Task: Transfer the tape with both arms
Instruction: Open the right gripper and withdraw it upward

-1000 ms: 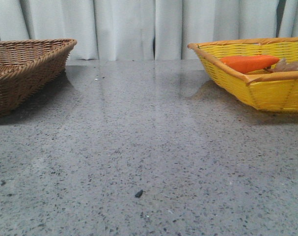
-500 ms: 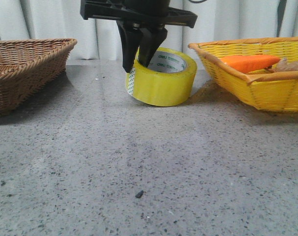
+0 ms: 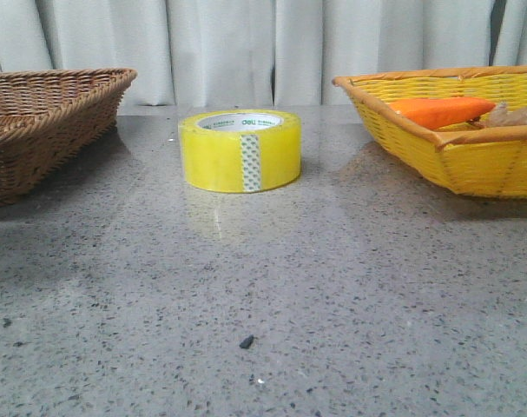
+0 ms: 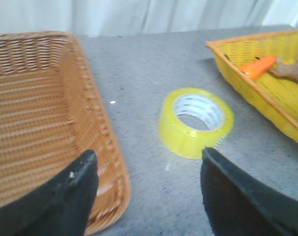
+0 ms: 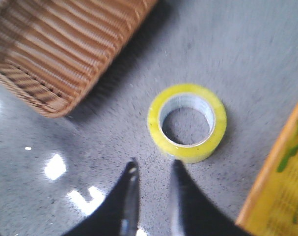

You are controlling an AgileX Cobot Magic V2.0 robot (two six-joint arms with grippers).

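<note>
The tape (image 3: 240, 150), a wide yellow roll with a white printed core, lies flat on the grey table between the two baskets, its pale patterned strip facing the front camera. No gripper shows in the front view. In the left wrist view my left gripper (image 4: 149, 155) is open wide and empty, hanging above the table short of the tape (image 4: 195, 123). In the right wrist view my right gripper (image 5: 153, 165) hovers above the table beside the tape (image 5: 186, 122). Its fingers stand a narrow gap apart with bare table between them.
A brown wicker basket (image 3: 46, 113) stands at the left, seen also close to my left gripper (image 4: 36, 113). A yellow woven basket (image 3: 471, 161) at the right holds a flat orange object (image 3: 441, 110) and a brownish item. A dark speck (image 3: 246, 342) lies on the near table.
One second ago the table was bare. Half a second ago a gripper held the tape tilted by its wall. Now the tape lies flat, slightly further left, and the gripper has left the front view.
</note>
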